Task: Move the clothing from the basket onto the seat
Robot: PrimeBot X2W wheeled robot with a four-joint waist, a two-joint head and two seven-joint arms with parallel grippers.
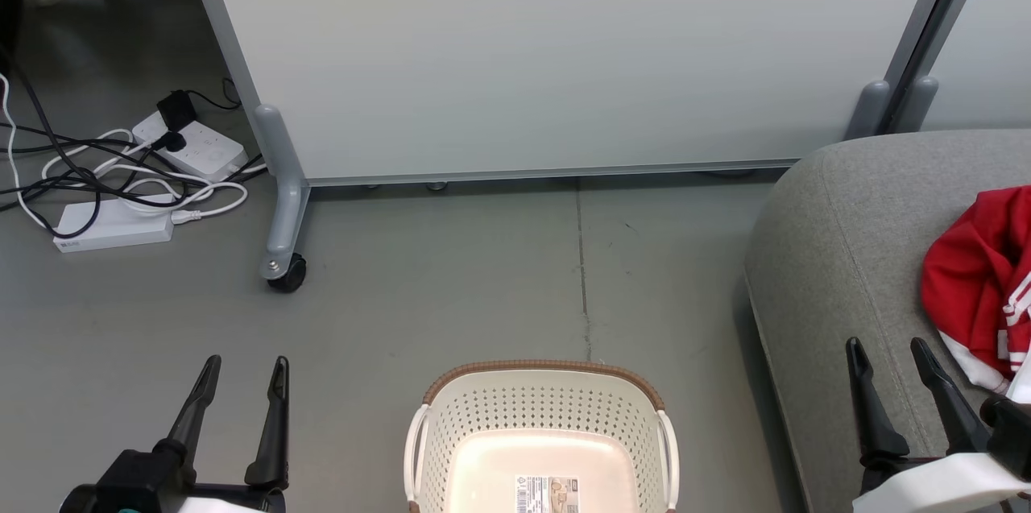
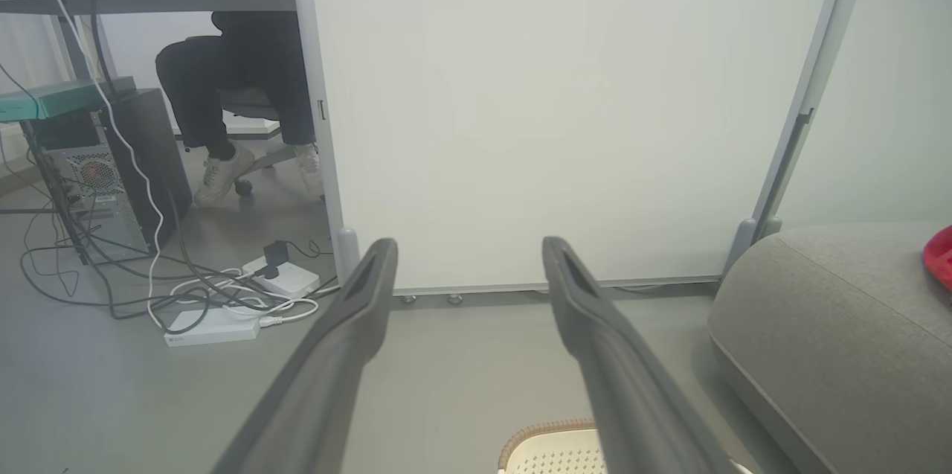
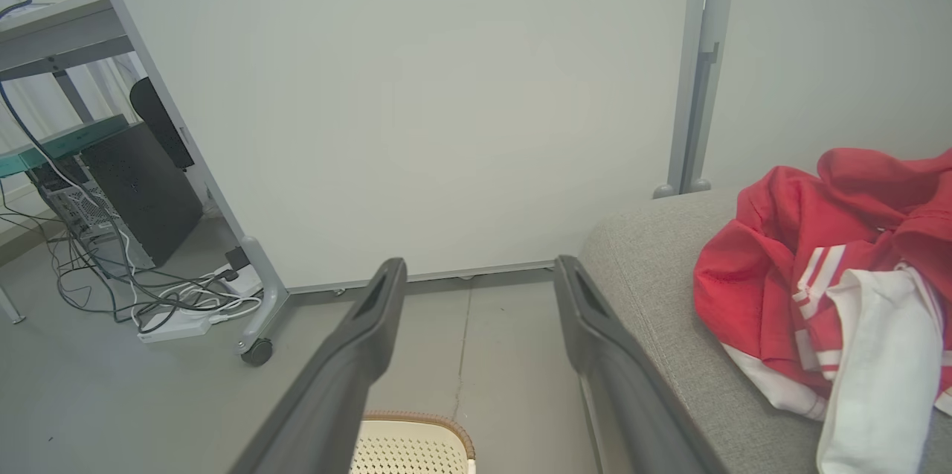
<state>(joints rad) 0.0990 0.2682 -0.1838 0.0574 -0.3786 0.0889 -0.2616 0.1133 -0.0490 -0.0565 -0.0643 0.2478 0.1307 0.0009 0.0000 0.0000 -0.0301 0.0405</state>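
Note:
The red clothing [image 1: 979, 279] with white stripes and trim lies bunched on the grey seat [image 1: 838, 255] at the right; in the right wrist view the clothing [image 3: 811, 266] sits on the seat [image 3: 654, 288]. The cream basket [image 1: 541, 436] with a brown rim stands on the floor at bottom centre, holding nothing but a barcode sticker. My left gripper [image 1: 244, 372] hangs open left of the basket. My right gripper [image 1: 888, 356] is open over the seat's front edge, just left of the clothing. Both wrist views show spread fingers [image 2: 349, 325] [image 3: 372, 318] with nothing between them.
A wheeled white partition [image 1: 548, 54] stands behind the basket, its caster [image 1: 286, 273] at the left. Power strips and tangled cables [image 1: 129, 183] lie on the floor at far left. A seated person's legs [image 2: 223, 102] and a computer tower [image 2: 111, 169] show behind the partition.

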